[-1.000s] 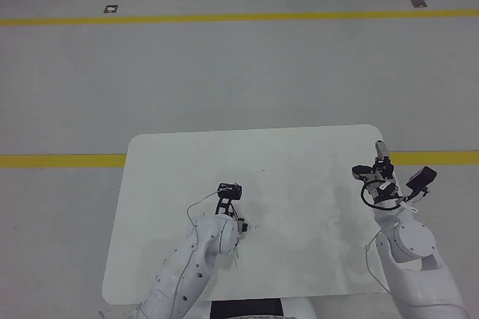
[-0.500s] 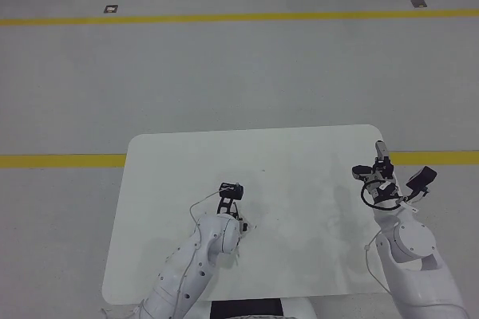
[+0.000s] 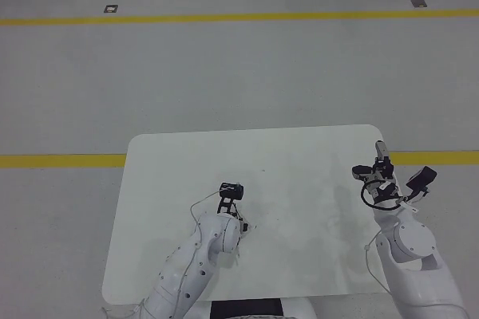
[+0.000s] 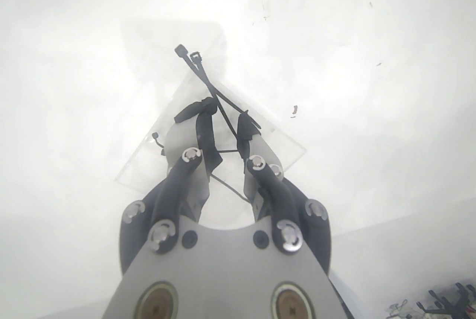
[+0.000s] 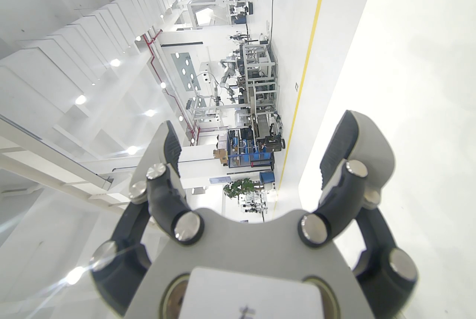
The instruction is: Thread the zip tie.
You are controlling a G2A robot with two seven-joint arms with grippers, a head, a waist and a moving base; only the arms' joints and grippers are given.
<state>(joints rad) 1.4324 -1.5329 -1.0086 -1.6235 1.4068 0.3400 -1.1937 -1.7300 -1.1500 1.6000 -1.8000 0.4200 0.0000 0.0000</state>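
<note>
While you look down from above, your left claw (image 3: pixel 229 193) hangs over the middle of the white table (image 3: pixel 303 151), toward its near half. Your right claw (image 3: pixel 369 162) sits well apart from it, at the table's right edge.

From the left wrist, you see two thin black zip ties (image 4: pixel 209 84) lying crossed on a clear sheet (image 4: pixel 277 136) that rests flat on the table. Their square heads lie close together at the far end, past the fingertips. The straps run back to the right-hand one of your left claw's fingers (image 4: pixel 205 128). Those taped fingers stand a little apart, so the claw is parted rather than pinching the ties. One strap runs right against the tip of the other finger; whether it presses there you cannot tell. A small black head (image 4: pixel 155 136) of another tie lies at the sheet's edge, just beside a finger.

From the right wrist, your right claw (image 5: pixel 256 134) is spread wide with nothing in it, pointing out along the table edge toward the hall.
</note>
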